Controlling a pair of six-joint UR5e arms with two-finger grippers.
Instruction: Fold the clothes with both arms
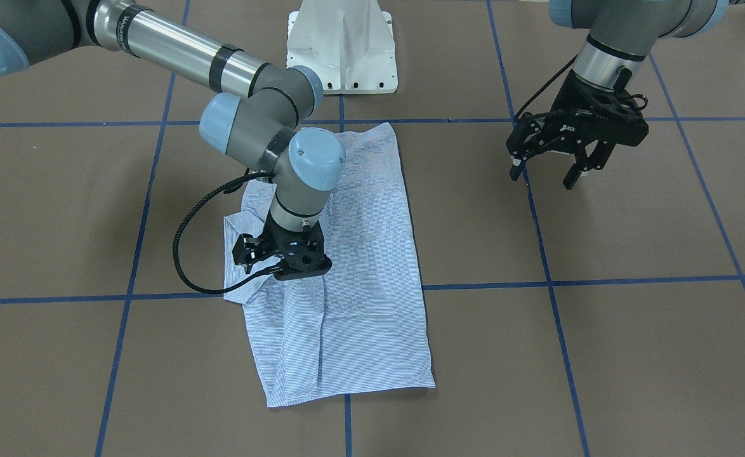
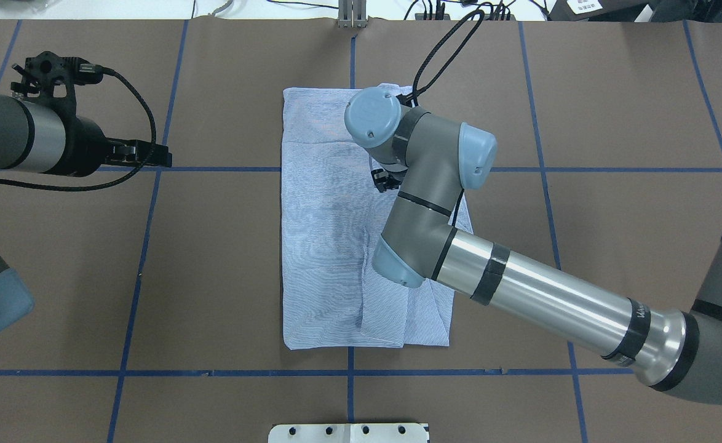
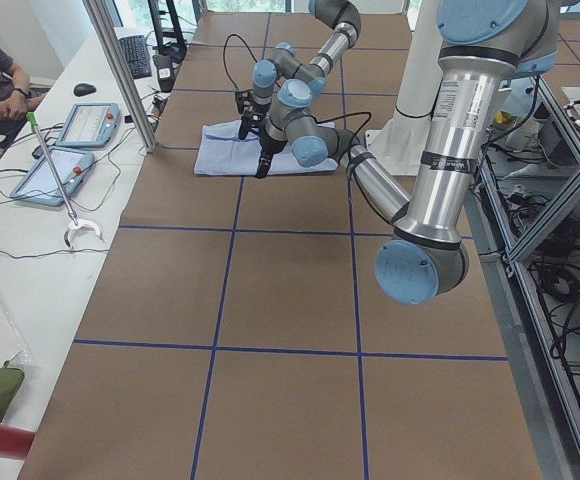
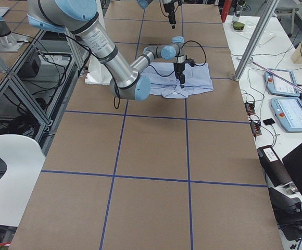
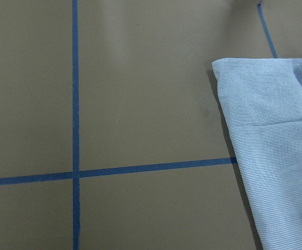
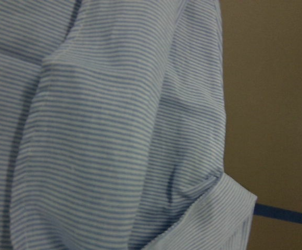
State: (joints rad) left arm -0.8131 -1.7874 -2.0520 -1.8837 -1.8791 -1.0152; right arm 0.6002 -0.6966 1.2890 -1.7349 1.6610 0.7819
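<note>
We saw the striped shirt (image 1: 366,266) lying flat in the middle of the brown table (image 1: 632,254). It was folded into a long shape, with one short end near the white base (image 1: 341,51) of the robot and the other end pointing away from it. A small bit of cloth (image 1: 236,254) stuck out from the long side where the right arm (image 1: 176,51) reached in. That arm bent over the shirt, and the right claw (image 1: 290,270) pointed straight down at the cloth, right at it, close to that same side. Its fingers were hidden under the wrist, so we could not tell if they were spread or pinching the shirt. The camera on that wrist saw mostly blue and white stripes up close, with a folded corner at the edge. The left arm (image 1: 620,32) was off to the other side, well apart from the shirt. The left claw (image 1: 544,176) hung above the bare table with its two fingers spread wide, and it held nothing. It was over one of the blue tape lines (image 1: 601,280) that made big squares on the table.
</note>
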